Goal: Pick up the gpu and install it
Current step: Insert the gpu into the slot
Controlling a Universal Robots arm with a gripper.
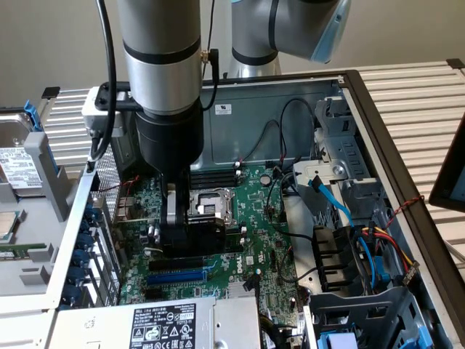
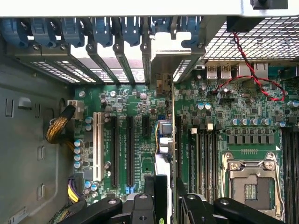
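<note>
My gripper [image 1: 190,231] is lowered deep into the open PC case and is shut on the gpu [image 1: 208,234]. The card's black shroud shows between the fingers, just above the long black slot [image 1: 185,259] on the large green motherboard [image 1: 254,193]. In the wrist view the gpu [image 2: 162,170] appears edge-on, running from my gripper [image 2: 164,201] toward the case's rear wall. Its silver end bracket [image 2: 162,49] stands at the row of slot openings there. The card's lower edge is hidden, so contact with the slot cannot be judged.
The CPU socket [image 1: 211,203] lies just behind the card. A power supply [image 1: 167,323] sits at the front, with a drive cage and cables [image 1: 349,240] on the exterior view's right. Blue slot latches [image 2: 100,28] line the rear wall. A white slot [image 2: 97,144] and black slots [image 2: 130,149] flank the card.
</note>
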